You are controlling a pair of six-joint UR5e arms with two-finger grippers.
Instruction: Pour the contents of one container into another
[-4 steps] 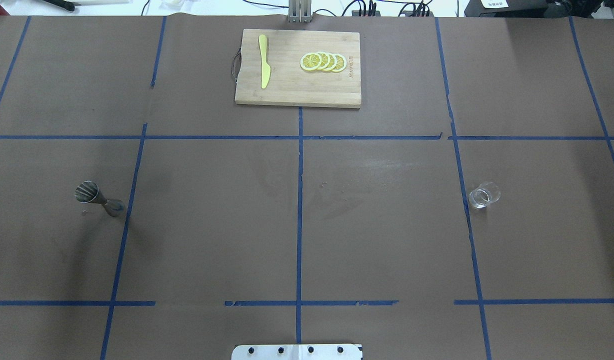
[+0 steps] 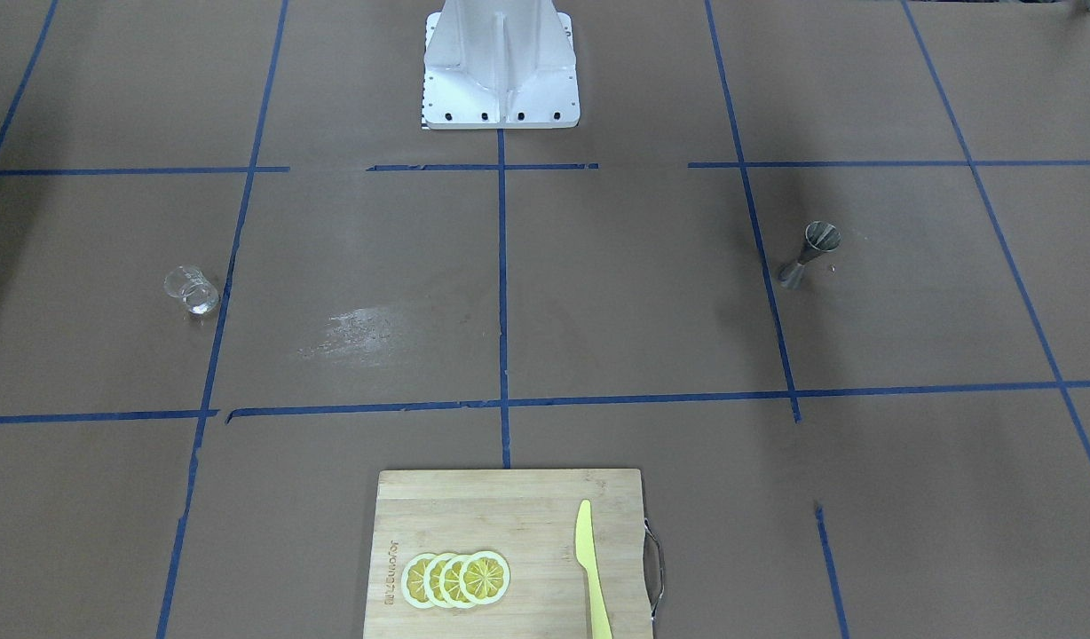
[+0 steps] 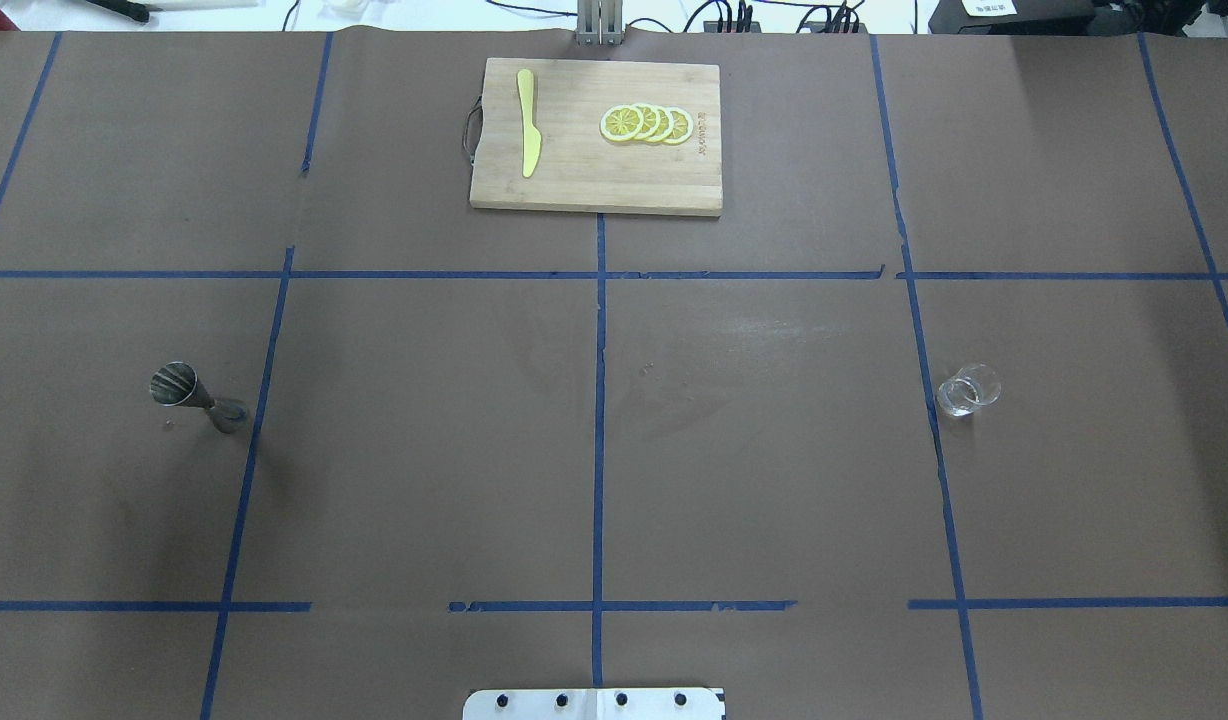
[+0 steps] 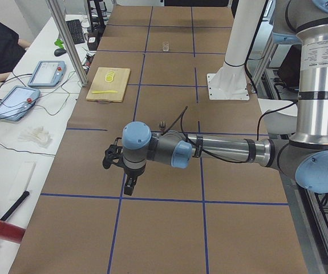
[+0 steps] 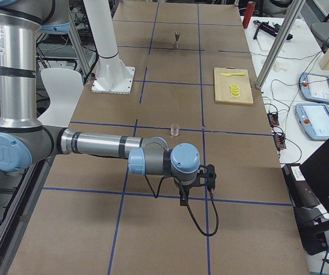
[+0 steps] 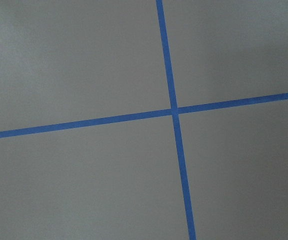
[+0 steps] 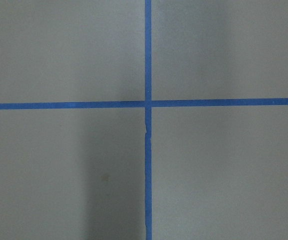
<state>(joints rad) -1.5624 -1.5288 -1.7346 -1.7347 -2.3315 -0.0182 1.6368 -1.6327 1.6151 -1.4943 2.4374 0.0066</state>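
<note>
Only the two side views show the grippers. The left gripper (image 4: 130, 186) hangs pointing down over the table (image 3: 424, 450), at the end of an arm stretched out level; whether its fingers are apart or together cannot be told. The right gripper (image 5: 183, 198) hangs the same way at the opposite end of the table, and its state likewise cannot be told. Each wrist camera shows nothing but brown table cover and a crossing of blue tape lines (image 6: 174, 111).

Neither gripper touches anything. A metal measuring cup (image 3: 196, 395), shaped like an hourglass, stands upright on the robot's left half of the table, just beside a tape line. A small clear glass (image 3: 968, 391) stands upright on the right half, close to another tape line and well apart from the measuring cup. Whether either one holds liquid cannot be told.

At the far edge, centred, lies a wooden cutting board (image 3: 574, 185). On it rest a yellow knife (image 3: 527, 122) and a row of overlapping lemon slices (image 3: 646, 123), apart from each other. The white robot base (image 2: 501, 62) sits at the near edge.
</note>
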